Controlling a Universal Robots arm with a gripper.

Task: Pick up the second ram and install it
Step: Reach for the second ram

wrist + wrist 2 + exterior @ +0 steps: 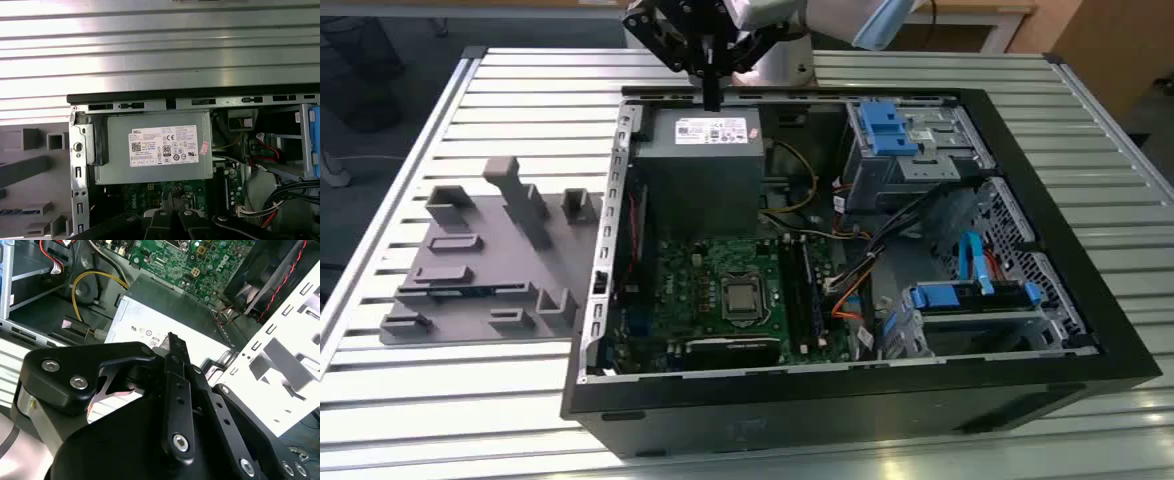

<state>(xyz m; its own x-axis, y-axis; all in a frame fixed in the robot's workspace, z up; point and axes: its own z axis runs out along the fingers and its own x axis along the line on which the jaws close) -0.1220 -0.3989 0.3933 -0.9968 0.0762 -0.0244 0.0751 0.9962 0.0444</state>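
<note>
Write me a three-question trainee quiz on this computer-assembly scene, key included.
1. True or false: the gripper is holding something.
2. Multiple choice: the grey tray lies A) on the slatted table, at the exterior view's left of the open case; B) inside that case; C) on the floor.
3. Short answer: which white-labelled part is the gripper nearest to?
Key: 1 false, it is shut and empty; 2 A; 3 the grey power supply.

The arm (767,15) is cut off at the exterior view's top edge. In the second wrist view the hand (172,342) hides much of the power supply (170,305). The grey tray (25,167) runs off the first wrist view's edge.
</note>
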